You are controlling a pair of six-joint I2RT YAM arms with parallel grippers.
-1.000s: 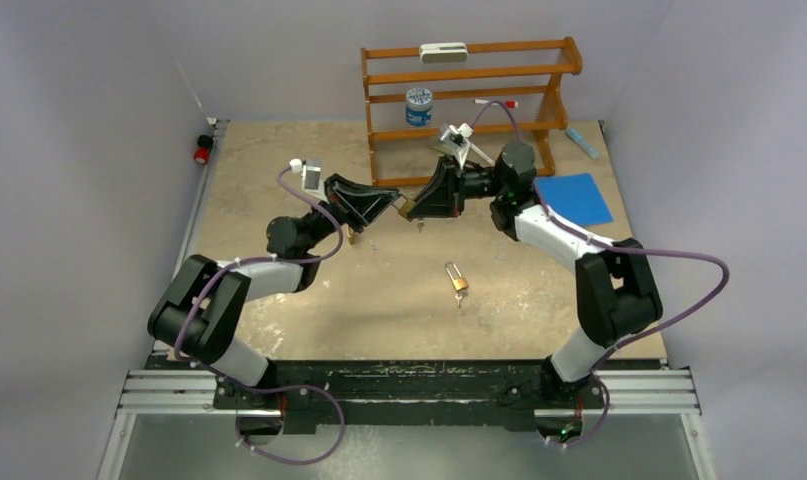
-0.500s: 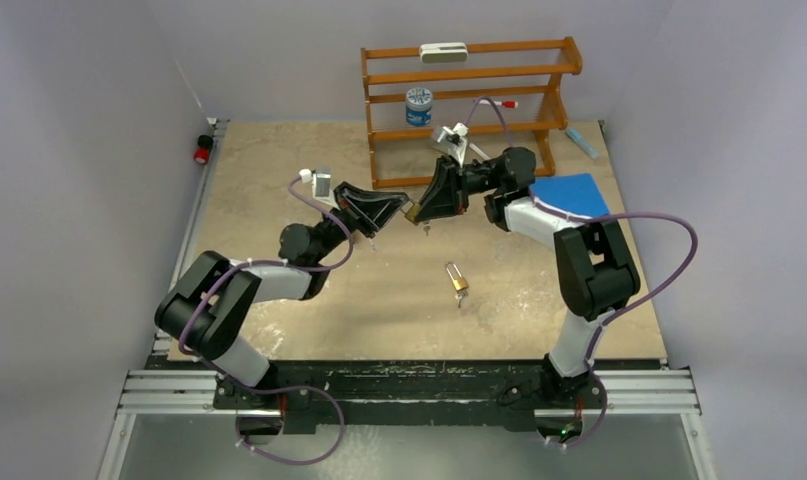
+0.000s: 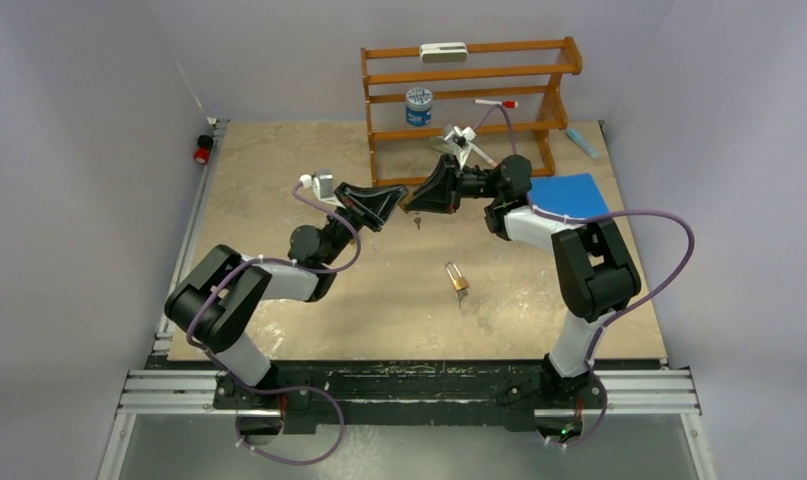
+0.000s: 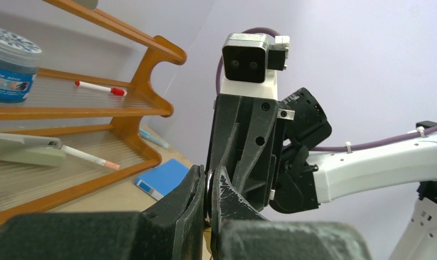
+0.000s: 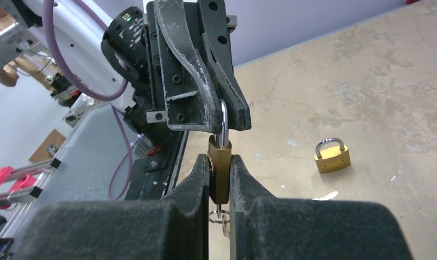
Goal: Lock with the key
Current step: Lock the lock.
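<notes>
Left arm (image 3: 279, 278), right arm (image 3: 589, 265): black joint housings, white link shells. Purple cable (image 3: 693, 245) looped along each, cinched with white ties. Left gripper (image 5: 222, 124), right gripper (image 5: 220, 162): black, wedge-shaped, screw heads on side plates, whitish scuffing along finger edges. Silver-faced wrist camera (image 4: 248, 64) on white mount. Green light (image 5: 130, 17) on black housing.

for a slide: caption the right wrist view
Right gripper clamps the padlock body, left gripper pinches its shackle, key dangling below; second padlock lies on the table.
</notes>
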